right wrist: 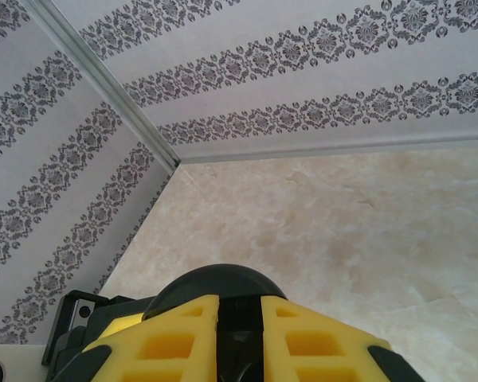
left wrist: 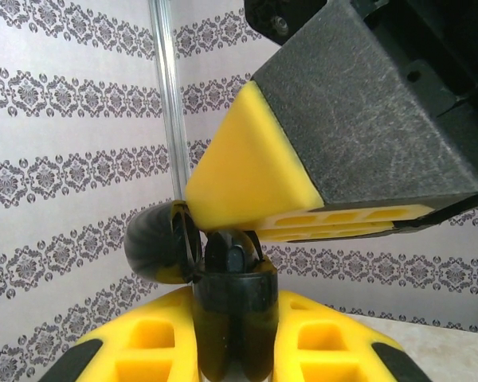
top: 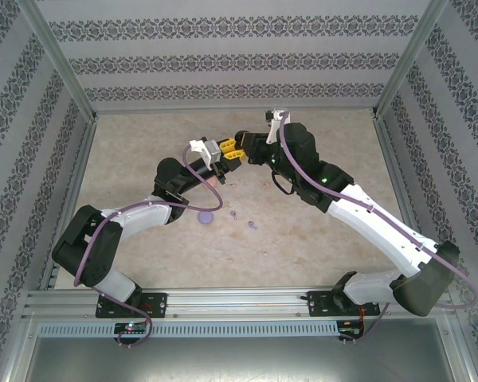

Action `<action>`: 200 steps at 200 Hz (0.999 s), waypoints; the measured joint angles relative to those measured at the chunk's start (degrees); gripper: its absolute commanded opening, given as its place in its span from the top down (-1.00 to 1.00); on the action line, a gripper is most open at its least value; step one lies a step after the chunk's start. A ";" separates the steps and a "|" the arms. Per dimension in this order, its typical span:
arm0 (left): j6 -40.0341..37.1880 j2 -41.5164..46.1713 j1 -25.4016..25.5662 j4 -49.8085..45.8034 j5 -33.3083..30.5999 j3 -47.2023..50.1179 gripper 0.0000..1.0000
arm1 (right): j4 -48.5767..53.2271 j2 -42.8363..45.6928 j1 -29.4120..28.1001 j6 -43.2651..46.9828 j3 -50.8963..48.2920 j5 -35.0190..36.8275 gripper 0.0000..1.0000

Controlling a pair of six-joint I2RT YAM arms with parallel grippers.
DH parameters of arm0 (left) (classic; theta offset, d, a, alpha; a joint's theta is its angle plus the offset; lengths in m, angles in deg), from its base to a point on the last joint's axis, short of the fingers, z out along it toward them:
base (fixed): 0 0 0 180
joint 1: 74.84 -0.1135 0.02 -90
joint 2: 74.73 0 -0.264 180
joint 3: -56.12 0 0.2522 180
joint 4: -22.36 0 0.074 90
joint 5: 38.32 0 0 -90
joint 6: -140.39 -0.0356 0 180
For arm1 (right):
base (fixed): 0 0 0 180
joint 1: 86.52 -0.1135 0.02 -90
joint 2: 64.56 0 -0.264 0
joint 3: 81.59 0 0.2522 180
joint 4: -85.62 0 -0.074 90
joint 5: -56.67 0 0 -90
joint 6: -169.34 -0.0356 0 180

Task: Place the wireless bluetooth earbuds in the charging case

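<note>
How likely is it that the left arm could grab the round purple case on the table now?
Probably not yet: the left gripper is shut on an open round black case, so it is busy. The round purple case lies uncovered near that arm.

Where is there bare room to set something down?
Bare: the table's far strip along the back wall, and the near middle between the arm bases. Crowded: the centre, where the arms meet, with the purple case and loose purple earbuds just nearer.
</note>
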 measured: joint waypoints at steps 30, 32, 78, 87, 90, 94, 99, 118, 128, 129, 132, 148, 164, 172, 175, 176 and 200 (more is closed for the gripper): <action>0.00 0.00 0.00 -0.02 0.00 0.00 1.00 | -0.20 0.00 0.52 -1.46 -0.17 -0.70 0.38; 0.00 0.00 0.00 0.02 0.00 0.00 1.00 | -0.15 0.00 0.55 -1.29 -0.17 -0.87 0.35; 0.02 0.00 0.00 0.48 -0.26 -0.22 1.00 | 0.66 0.20 3.85 -4.50 -0.15 -5.22 -0.29; 0.04 0.00 0.00 0.63 -0.26 -0.22 1.00 | 0.79 0.46 4.50 -4.81 -0.09 -6.21 -0.37; 0.02 0.00 0.00 0.70 -0.26 -0.22 1.00 | 0.85 0.66 4.81 -5.35 -0.02 -6.49 -0.39; 0.02 0.00 0.00 0.72 -0.24 -0.22 1.00 | 0.92 0.83 5.07 -5.18 0.07 -6.84 -0.40; 0.02 0.00 0.00 0.76 -0.26 -0.22 1.00 | 1.14 1.22 5.46 -5.46 0.33 -7.26 -0.40; 0.04 0.00 0.00 0.83 -0.26 -0.22 1.00 | 2.21 2.75 6.95 -6.05 2.08 -8.72 -0.39; 0.07 0.00 0.00 0.92 -0.26 -0.22 1.00 | 2.84 3.63 8.07 -6.34 3.34 -9.62 -0.31; 0.09 0.00 0.00 0.94 -0.26 -0.22 1.00 | 2.89 3.67 8.13 -6.34 3.45 -9.64 -0.30; 0.09 -0.02 0.00 0.94 -0.24 -0.22 1.00 | 3.15 3.85 8.55 -6.29 3.91 -9.99 -0.26; 0.24 -0.15 0.00 1.01 -0.20 -0.22 1.00 | 5.09 3.85 11.08 -6.80 7.34 -12.52 0.11; 0.24 -0.24 0.00 0.87 0.33 -0.22 1.00 | 8.04 1.73 13.60 -6.08 11.80 -15.50 0.49; 0.24 -0.24 0.00 0.79 0.94 -0.24 1.00 | 9.64 -0.13 14.60 -6.08 14.40 -17.25 0.68; 0.24 -0.22 0.00 0.66 1.33 -0.28 1.00 | 10.29 -0.96 15.06 -6.27 15.50 -18.01 0.73; 0.22 -0.24 0.00 0.63 1.40 -0.31 1.00 | 10.36 -1.14 15.15 -6.16 15.69 -18.16 0.75; 0.24 -0.33 0.24 -2.08 4.20 -1.73 1.00 | 14.67 -8.59 16.31 -5.38 22.18 -23.21 1.00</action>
